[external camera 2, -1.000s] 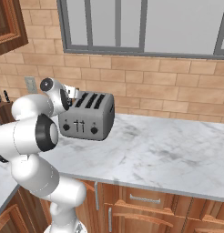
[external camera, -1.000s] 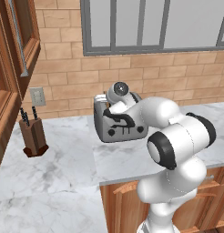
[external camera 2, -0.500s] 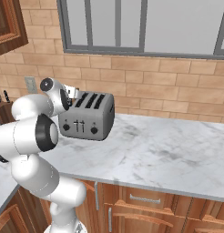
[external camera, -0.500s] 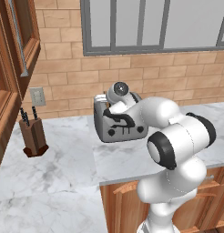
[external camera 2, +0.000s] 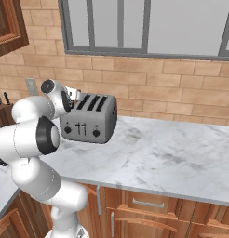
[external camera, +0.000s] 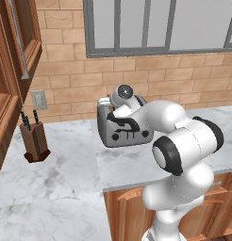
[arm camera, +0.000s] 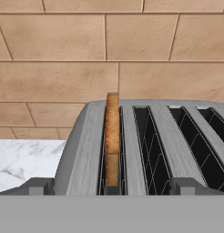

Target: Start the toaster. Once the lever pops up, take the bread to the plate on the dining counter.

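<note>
bread (arm camera: 112, 136) upright in toaster (arm camera: 150, 150) end slot | end effector (arm camera: 111, 187) open, straddling it

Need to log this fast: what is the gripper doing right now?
Gripper: open, holding nothing, fingers either side of the thin tan-brown bread slice standing in the boxy grey metal toaster.

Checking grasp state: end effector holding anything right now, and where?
Nothing held. The end effector stands open over the toaster, its tips either side of the bread in the slot.
</note>
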Controlling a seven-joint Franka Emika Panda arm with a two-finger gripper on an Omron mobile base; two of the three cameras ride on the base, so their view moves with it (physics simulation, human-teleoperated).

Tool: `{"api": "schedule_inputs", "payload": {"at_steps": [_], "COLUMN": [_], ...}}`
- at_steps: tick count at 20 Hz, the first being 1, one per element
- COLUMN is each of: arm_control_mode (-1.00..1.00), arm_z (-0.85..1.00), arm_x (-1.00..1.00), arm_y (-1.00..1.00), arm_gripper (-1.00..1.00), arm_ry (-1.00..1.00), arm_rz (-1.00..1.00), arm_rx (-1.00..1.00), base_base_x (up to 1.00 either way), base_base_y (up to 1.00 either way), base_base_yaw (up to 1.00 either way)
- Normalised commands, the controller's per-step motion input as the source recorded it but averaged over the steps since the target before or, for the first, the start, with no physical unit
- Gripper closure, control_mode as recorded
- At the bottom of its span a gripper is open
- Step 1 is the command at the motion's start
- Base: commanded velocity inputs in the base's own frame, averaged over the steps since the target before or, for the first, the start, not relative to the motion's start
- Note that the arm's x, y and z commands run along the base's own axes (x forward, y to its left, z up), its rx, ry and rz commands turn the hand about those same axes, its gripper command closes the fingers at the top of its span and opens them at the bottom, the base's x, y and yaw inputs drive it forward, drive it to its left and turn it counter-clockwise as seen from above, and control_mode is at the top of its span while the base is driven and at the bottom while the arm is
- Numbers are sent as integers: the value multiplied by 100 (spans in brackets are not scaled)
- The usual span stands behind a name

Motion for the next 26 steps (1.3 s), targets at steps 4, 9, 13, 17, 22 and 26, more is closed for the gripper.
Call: {"api": "schedule_inputs", "payload": {"at_steps": [4,9,13,17,22,26], "arm_control_mode": [-100,-100,-100,-100,-100,-100], "arm_z": [0,0,0,0,0,-1], "arm_x": [0,0,0,0,0,2], "arm_y": [0,0,0,0,0,0], "arm_gripper": [-100,-100,-100,-100,-100,-100], "arm_ry": [0,0,0,0,0,0], "arm_rz": [0,0,0,0,0,0], "arm_rx": [0,0,0,0,0,0], "base_base_x": [0,0,0,0,0,0], "base_base_y": [0,0,0,0,0,0], "base_base_yaw": [0,0,0,0,0,0]}}
